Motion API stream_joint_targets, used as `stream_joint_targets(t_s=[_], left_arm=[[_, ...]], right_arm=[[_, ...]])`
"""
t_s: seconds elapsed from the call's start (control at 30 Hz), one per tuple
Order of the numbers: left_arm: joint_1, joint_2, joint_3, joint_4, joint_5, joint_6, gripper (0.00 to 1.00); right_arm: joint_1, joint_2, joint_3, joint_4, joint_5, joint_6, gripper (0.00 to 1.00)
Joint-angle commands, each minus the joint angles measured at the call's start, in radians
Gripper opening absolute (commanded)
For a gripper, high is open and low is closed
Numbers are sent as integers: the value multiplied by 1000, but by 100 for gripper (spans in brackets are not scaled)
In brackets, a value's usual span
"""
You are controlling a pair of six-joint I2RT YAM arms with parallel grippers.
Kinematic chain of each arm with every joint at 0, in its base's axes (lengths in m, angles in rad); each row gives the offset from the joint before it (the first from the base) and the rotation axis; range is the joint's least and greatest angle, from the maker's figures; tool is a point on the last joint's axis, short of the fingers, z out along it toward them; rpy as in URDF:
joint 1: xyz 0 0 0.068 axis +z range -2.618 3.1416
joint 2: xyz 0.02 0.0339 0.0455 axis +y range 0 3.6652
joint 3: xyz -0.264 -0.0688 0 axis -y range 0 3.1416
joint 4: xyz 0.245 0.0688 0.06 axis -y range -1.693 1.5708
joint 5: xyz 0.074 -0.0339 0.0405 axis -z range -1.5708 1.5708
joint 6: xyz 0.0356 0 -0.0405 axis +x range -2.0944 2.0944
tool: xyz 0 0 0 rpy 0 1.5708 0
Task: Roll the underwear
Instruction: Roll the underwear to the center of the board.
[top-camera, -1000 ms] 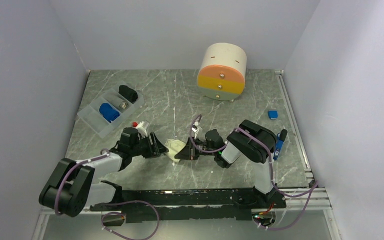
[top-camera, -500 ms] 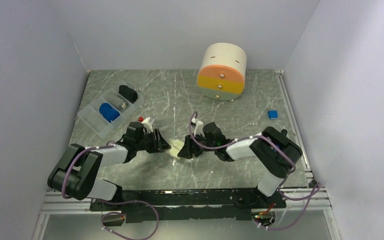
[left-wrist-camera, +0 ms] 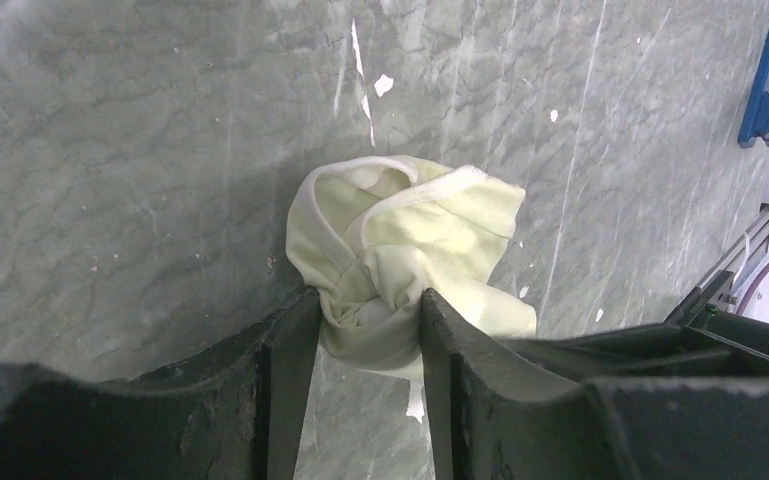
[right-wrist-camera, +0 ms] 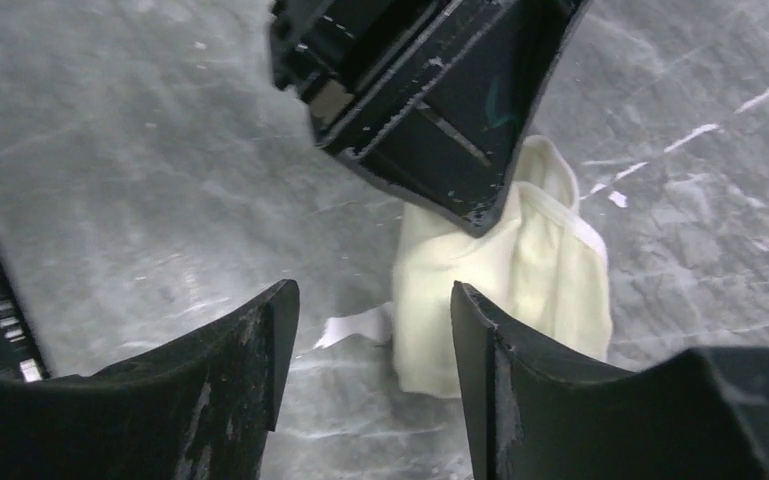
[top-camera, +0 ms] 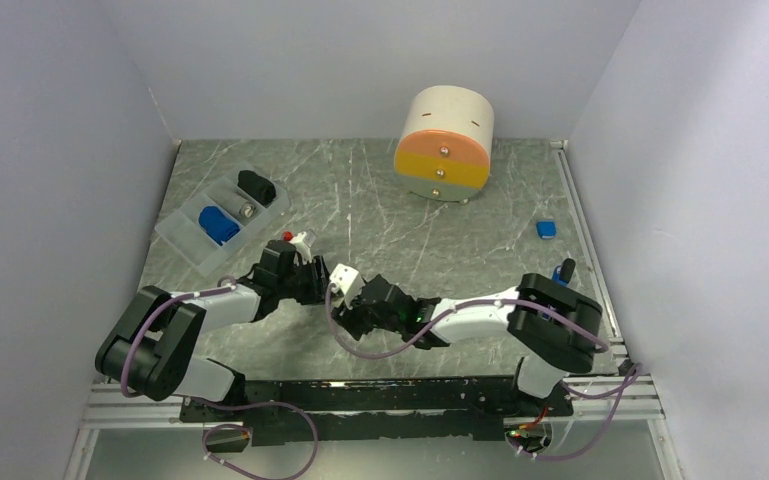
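Observation:
The pale cream-yellow underwear (left-wrist-camera: 405,250) lies bunched on the table. My left gripper (left-wrist-camera: 365,305) is part open around its near fold, with cloth between both fingers. In the top view the left gripper (top-camera: 320,284) and right gripper (top-camera: 348,312) meet at mid-table and hide the cloth. My right gripper (right-wrist-camera: 370,305) is open and empty, low over the table. The cream underwear (right-wrist-camera: 545,275) sits just beyond its right finger, under the left gripper's fingers (right-wrist-camera: 440,110). The royal blue underwear (top-camera: 218,224) sits rolled in the tray (top-camera: 185,243).
A black rolled bundle (top-camera: 256,186) lies in the tray's far compartment. A round drawer unit (top-camera: 445,145) stands at the back. A small blue object (top-camera: 546,229) and a blue tool (top-camera: 563,274) are at the right. Rails (top-camera: 400,385) run along the near edge.
My right arm has turned its gripper and raised it slightly, beside the left gripper. The left gripper has shifted slightly right. The cloth is now covered from above.

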State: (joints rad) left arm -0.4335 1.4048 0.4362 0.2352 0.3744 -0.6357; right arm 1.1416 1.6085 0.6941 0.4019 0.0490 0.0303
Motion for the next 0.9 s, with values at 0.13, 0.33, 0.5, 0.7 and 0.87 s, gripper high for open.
stream_joint_targets(t_s=[0.13, 0.33, 0.5, 0.7, 0.87], left_arm=[[-8, 24, -31, -126, -58, 37, 45], [-8, 28, -47, -113, -47, 31, 40], [-8, 16, -36, -136, -50, 31, 40], [3, 0, -9, -173, -56, 2, 56], [35, -47, 12, -183, -31, -33, 74]], right_arm=[[28, 93, 30, 43, 180, -159, 60], [29, 133, 16, 45, 176, -187, 50], [29, 155, 1, 44, 209, -166, 37], [7, 155, 1, 15, 143, -90, 13], [-89, 131, -36, 66, -105, 61, 9]])
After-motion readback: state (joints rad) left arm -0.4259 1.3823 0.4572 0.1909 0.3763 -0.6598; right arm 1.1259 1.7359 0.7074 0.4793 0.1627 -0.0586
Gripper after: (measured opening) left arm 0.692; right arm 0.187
